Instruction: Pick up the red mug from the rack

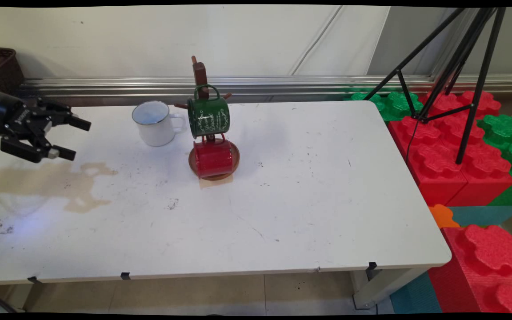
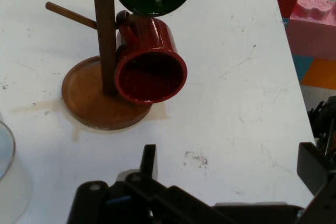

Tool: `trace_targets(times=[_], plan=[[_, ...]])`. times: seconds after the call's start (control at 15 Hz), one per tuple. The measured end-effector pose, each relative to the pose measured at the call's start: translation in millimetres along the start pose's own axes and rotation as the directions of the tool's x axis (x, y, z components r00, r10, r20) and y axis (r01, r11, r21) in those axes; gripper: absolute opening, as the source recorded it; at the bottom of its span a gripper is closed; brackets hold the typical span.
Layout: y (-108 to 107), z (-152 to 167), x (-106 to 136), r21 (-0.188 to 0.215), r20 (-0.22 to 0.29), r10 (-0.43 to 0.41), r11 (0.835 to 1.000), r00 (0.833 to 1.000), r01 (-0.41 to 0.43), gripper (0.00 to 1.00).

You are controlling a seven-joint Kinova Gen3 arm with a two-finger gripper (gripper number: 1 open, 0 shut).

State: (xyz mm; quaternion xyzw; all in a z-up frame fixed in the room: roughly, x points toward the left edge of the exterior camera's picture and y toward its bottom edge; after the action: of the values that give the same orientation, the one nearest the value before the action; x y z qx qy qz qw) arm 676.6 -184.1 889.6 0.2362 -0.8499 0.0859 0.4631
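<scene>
The tool (image 1: 71, 138) hovers released, left of a white mug (image 1: 154, 123); the green mug's (image 1: 208, 116) white lettering is unreadable.

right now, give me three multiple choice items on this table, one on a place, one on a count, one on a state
1. Where does the white mug stand?
A. left of the wooden mug tree
B. on the tree's base
C. at the table's near edge

2. How many mugs hang on the tree?
A. none
B. two
C. four

3. What state is the hand in?
A. shut on the red mug
B. shut on nothing
C. open, holding nothing

Key: 1 A, the white mug sits on the table left of the tree. 2 B, a green mug hangs above the red one. 3 C, the fingers are spread apart over the table's left side.
</scene>
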Motion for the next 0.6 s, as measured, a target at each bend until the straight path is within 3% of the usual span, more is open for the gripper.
trace_targets(times=[0.6], plan=[[-4.9,45.5,-20.9,-0.005,-0.044,-0.006,1.0,0.999,0.006,1.0]])
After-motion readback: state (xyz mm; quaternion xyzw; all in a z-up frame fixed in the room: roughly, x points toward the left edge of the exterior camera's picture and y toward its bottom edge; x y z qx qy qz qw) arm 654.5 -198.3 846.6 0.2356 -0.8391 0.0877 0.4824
